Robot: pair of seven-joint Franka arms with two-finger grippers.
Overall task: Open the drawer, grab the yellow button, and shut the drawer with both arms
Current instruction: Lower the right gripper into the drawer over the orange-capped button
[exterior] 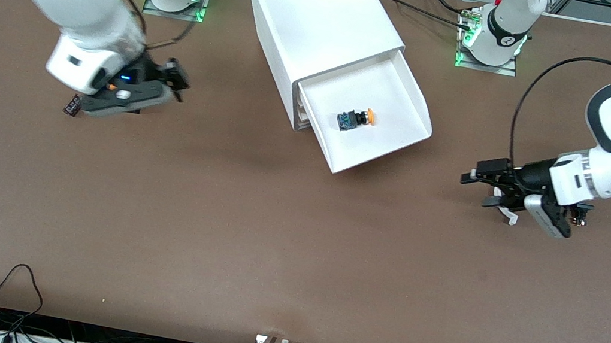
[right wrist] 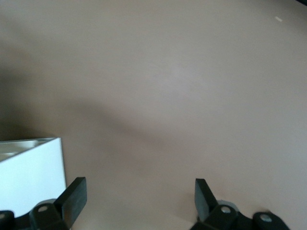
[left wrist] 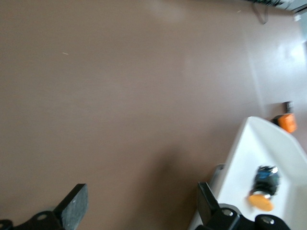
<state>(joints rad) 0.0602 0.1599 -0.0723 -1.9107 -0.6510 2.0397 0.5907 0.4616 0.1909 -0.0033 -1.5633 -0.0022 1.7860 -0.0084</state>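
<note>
The white cabinet [exterior: 316, 22] stands at the middle of the table. Its uppermost drawer [exterior: 407, 96] is pulled out. The button [exterior: 357, 119] lies on its side in the drawer, orange cap on a black body. It also shows in the left wrist view [left wrist: 264, 189] inside the drawer [left wrist: 249, 153]. My left gripper [exterior: 475, 188] is open and empty over bare table beside the drawer, toward the left arm's end; its fingers [left wrist: 76, 201] stand wide apart. My right gripper [exterior: 176, 82] is open and empty over the table toward the right arm's end; its fingers [right wrist: 76, 191] are spread.
A small black part [exterior: 72, 104] lies on the table by the right gripper. An orange cube [left wrist: 288, 122] shows in the left wrist view past the drawer. A small white curved piece [exterior: 504, 210] lies under the left gripper. A cabinet corner [right wrist: 29, 177] shows in the right wrist view.
</note>
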